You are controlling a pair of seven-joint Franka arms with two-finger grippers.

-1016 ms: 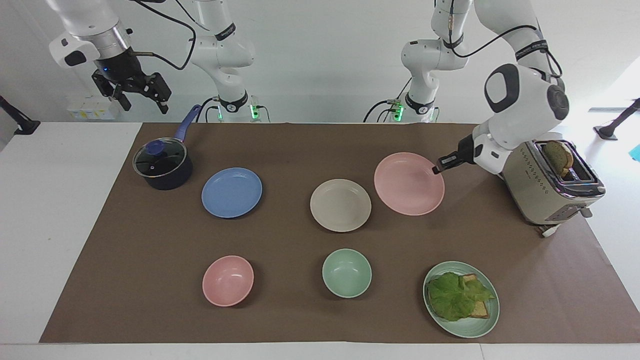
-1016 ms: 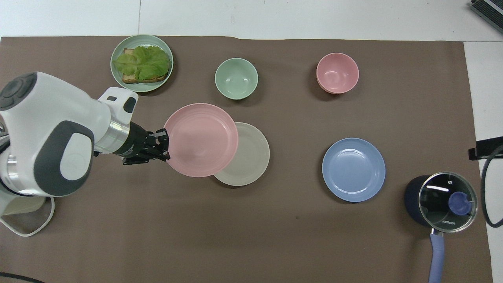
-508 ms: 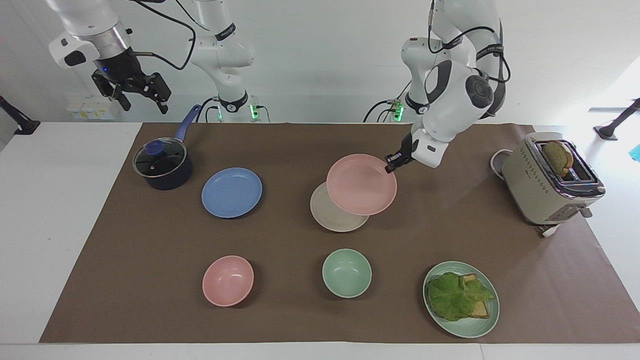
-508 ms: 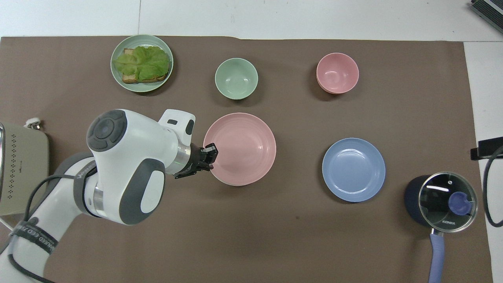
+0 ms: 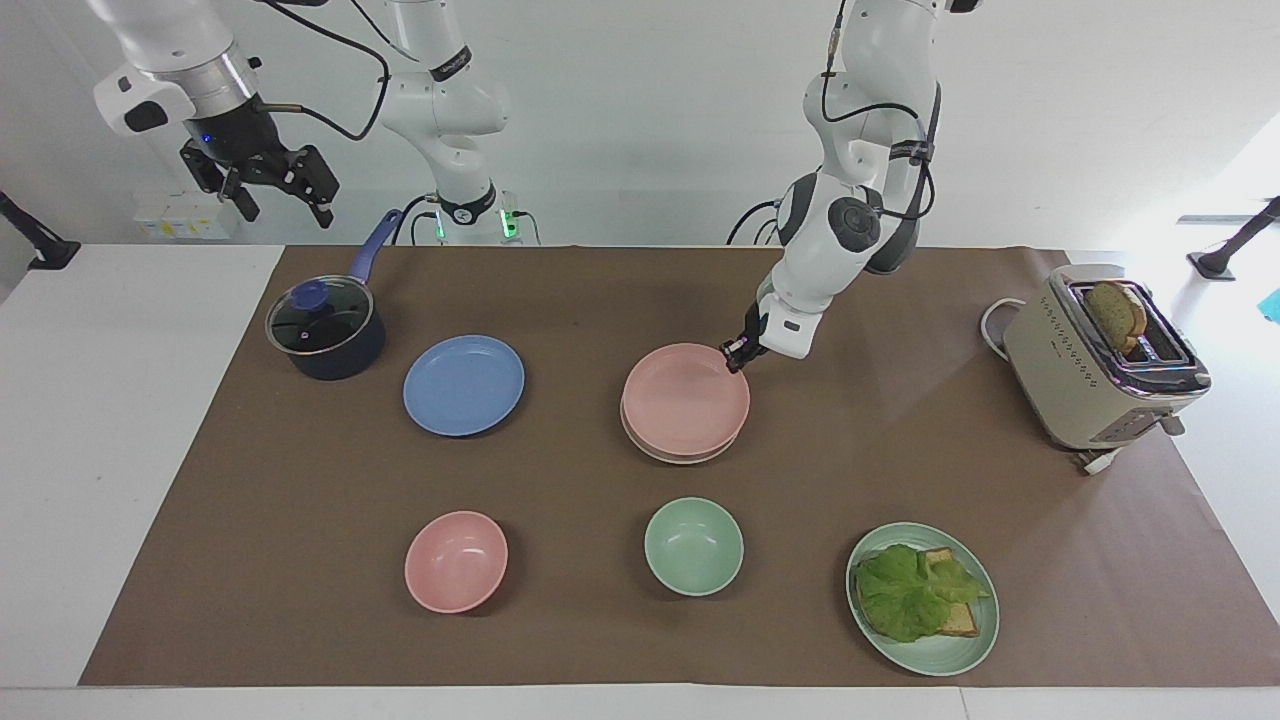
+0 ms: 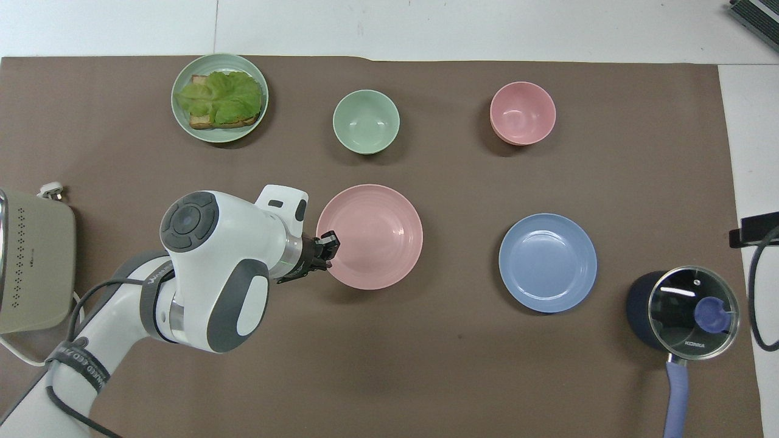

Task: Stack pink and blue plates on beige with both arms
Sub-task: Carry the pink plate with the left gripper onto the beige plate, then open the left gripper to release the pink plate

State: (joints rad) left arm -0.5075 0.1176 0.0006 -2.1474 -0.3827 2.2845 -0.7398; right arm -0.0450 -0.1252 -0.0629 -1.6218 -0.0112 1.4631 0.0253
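The pink plate [image 5: 686,398] [image 6: 369,236] lies on top of the beige plate [image 5: 672,454], whose cream rim peeks out only along the edge farthest from the robots; from overhead it is fully covered. My left gripper [image 5: 738,355] [image 6: 328,244] is shut on the pink plate's rim, at the side toward the left arm's end. The blue plate [image 5: 463,385] [image 6: 548,263] lies flat on the mat beside the stack, toward the right arm's end. My right gripper [image 5: 287,200] hangs open and high above the pot's end of the table, holding nothing.
A dark pot with a glass lid [image 5: 325,330] stands beside the blue plate. A pink bowl [image 5: 456,560], a green bowl [image 5: 693,546] and a green plate with lettuce on bread [image 5: 922,598] line the edge farthest from the robots. A toaster [image 5: 1100,365] stands at the left arm's end.
The left arm carried the pink plate from beside the toaster toward the middle and lowered it over the beige plate. The right arm stayed put.
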